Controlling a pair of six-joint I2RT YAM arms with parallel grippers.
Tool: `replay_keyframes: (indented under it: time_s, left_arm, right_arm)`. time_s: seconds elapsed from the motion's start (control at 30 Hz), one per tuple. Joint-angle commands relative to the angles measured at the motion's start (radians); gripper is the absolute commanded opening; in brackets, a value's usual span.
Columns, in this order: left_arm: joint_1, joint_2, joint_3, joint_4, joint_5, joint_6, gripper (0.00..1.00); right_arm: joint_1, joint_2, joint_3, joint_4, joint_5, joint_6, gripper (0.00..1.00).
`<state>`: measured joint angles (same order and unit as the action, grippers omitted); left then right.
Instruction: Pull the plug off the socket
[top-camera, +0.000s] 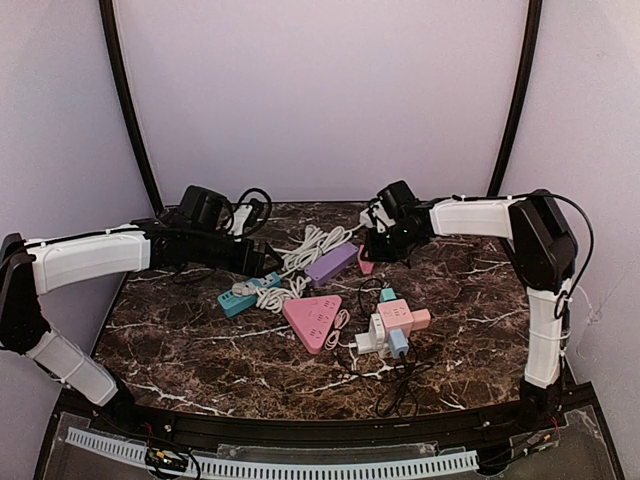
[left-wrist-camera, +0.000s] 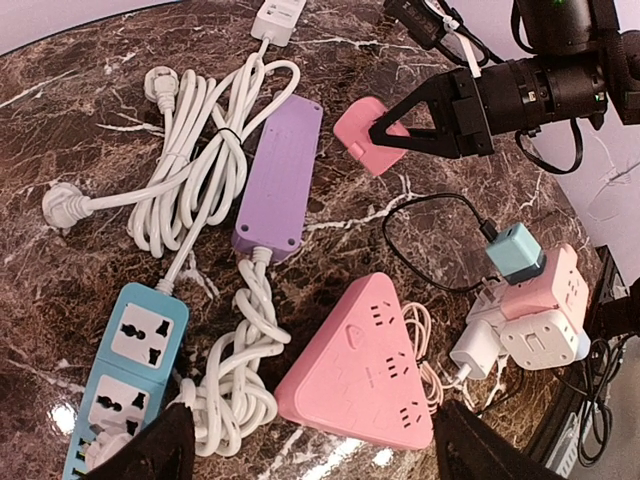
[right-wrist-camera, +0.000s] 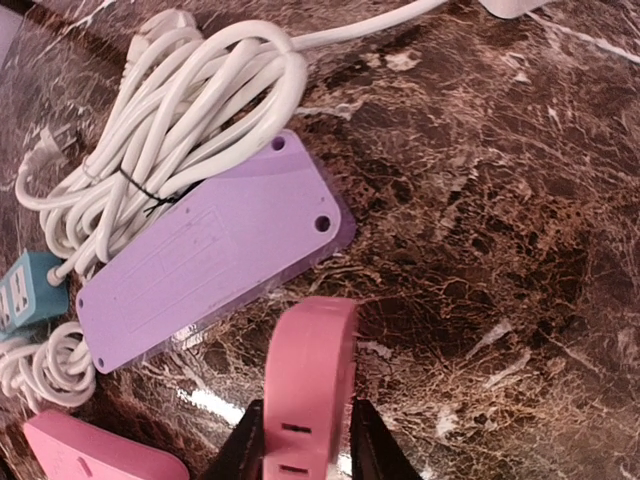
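Pinched by the narrow right gripper (right-wrist-camera: 308, 450) at the purple strip's (top-camera: 332, 265) 3 o'clock, the pink plug (top-camera: 363, 266) could be dropped if that shallow hold slips; nothing is held by the wide left gripper (left-wrist-camera: 310, 450).

Probably a robotics lab booth: plain backdrop walls (top-camera: 320, 100) around a marble table (top-camera: 190, 345).

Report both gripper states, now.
Left gripper: open, holding nothing.
Right gripper: closed on the pink plug.
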<state>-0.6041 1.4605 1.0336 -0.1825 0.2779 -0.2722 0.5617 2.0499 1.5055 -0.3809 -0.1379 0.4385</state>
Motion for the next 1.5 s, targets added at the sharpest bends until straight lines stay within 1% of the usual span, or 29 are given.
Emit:
replay_keyframes:
  time_s: [0.0, 0.07, 0.27, 0.33, 0.5, 0.67, 0.77, 0.83, 0.93, 1.03, 1.13, 1.23, 1.33, 1.47]
  left_arm:
    - [0.003, -0.022, -0.001, -0.035, -0.020, 0.016, 0.82]
    - [0.003, -0.022, -0.001, -0.035, -0.020, 0.016, 0.82]
    - [0.003, -0.026, -0.002, -0.035, -0.019, 0.016, 0.82]
    - [0.003, -0.029, -0.003, -0.035, -0.016, 0.021, 0.82]
    - [-0.013, -0.047, 0.002, -0.039, -0.016, 0.041, 0.82]
    - [-0.076, -0.061, 0.022, -0.062, -0.080, 0.021, 0.82]
    - [-0.158, -0.065, 0.015, -0.048, -0.139, -0.026, 0.82]
    - [-0.209, -0.059, 0.009, -0.030, -0.172, -0.074, 0.82]
    - [-0.279, -0.053, -0.013, 0.037, -0.181, -0.180, 0.82]
    - [-0.337, -0.035, -0.027, 0.101, -0.195, -0.252, 0.83]
    - [-0.403, 0.029, -0.009, 0.160, -0.195, -0.311, 0.83]
    - [-0.445, 0.092, 0.021, 0.194, -0.189, -0.340, 0.83]
    - [-0.490, 0.174, 0.083, 0.219, -0.184, -0.343, 0.83]
    - [-0.519, 0.251, 0.149, 0.218, -0.186, -0.340, 0.83]
  right_arm:
    - [-0.014, 0.003, -0.016, 0.043, 0.007, -0.005, 0.37]
    - [-0.016, -0.006, -0.022, 0.044, 0.015, -0.013, 0.47]
    - [-0.016, -0.068, -0.047, 0.031, 0.055, -0.032, 0.65]
    - [-0.016, -0.115, -0.067, 0.018, 0.066, -0.044, 0.69]
    - [-0.002, -0.292, -0.144, -0.050, 0.088, -0.065, 0.75]
    - [0.079, -0.482, -0.241, -0.162, 0.153, -0.035, 0.78]
    - [0.136, -0.572, -0.308, -0.211, 0.178, 0.012, 0.78]
    - [0.176, -0.617, -0.347, -0.243, 0.196, 0.049, 0.78]
    - [0.237, -0.676, -0.394, -0.284, 0.262, 0.113, 0.79]
    - [0.280, -0.724, -0.449, -0.294, 0.283, 0.173, 0.79]
    - [0.306, -0.741, -0.471, -0.291, 0.297, 0.202, 0.79]
    - [0.324, -0.729, -0.477, -0.296, 0.327, 0.209, 0.79]
    - [0.339, -0.718, -0.479, -0.297, 0.341, 0.215, 0.78]
    - [0.352, -0.709, -0.485, -0.295, 0.347, 0.225, 0.77]
